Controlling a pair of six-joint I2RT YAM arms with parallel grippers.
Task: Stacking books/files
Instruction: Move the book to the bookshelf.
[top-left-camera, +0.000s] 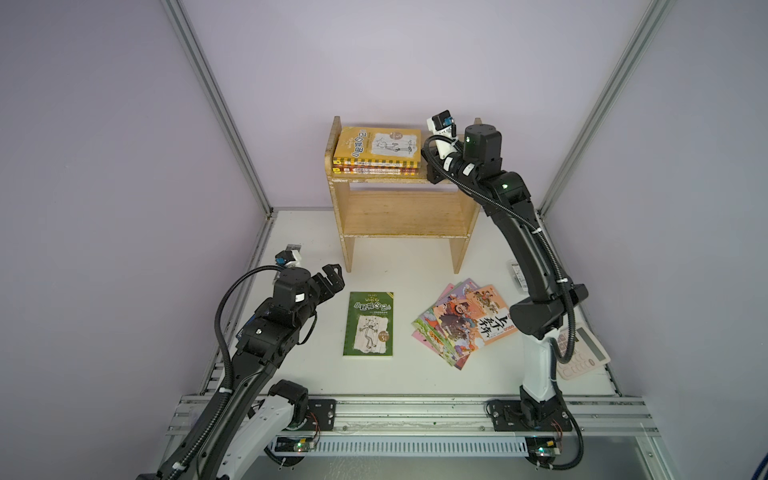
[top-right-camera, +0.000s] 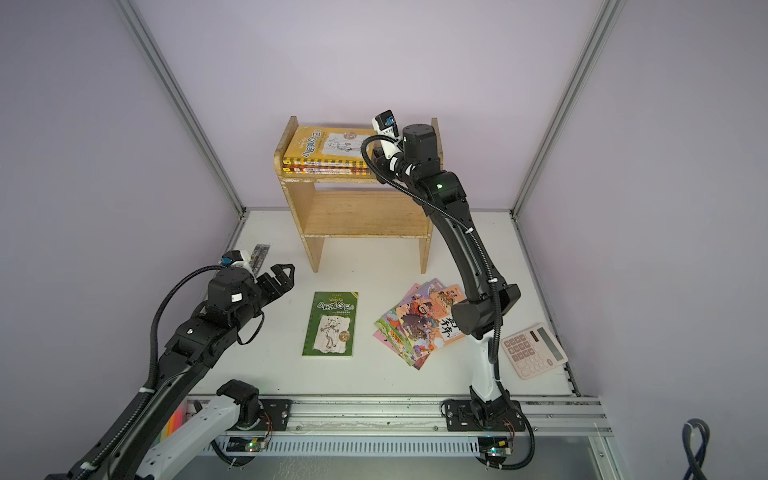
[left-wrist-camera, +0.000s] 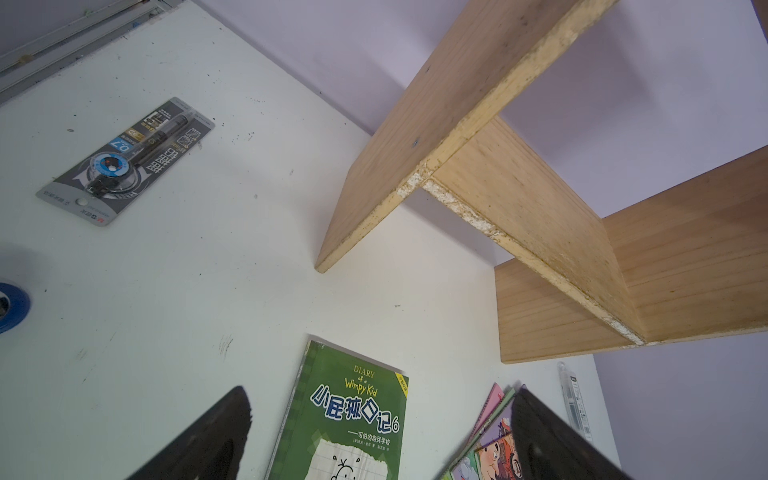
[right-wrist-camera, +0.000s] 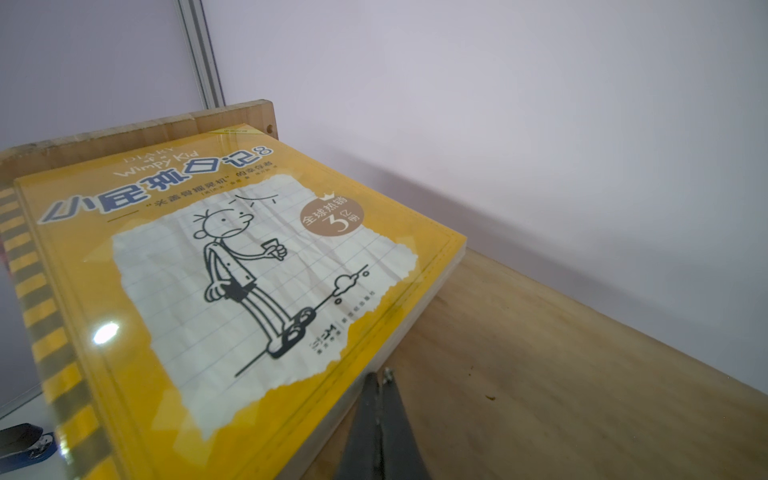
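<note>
White counter: wide left gripper should straddle the green book at four o'clock squarely; right gripper closed, empty.

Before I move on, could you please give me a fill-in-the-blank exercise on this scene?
On the wooden shelf, the top book of the pile is ____.
The lone book flat on the table is ____.
The left pincer is ____.
The right pincer, beside the pile, is ____.
Missing words: yellow; green; open; shut.
</note>
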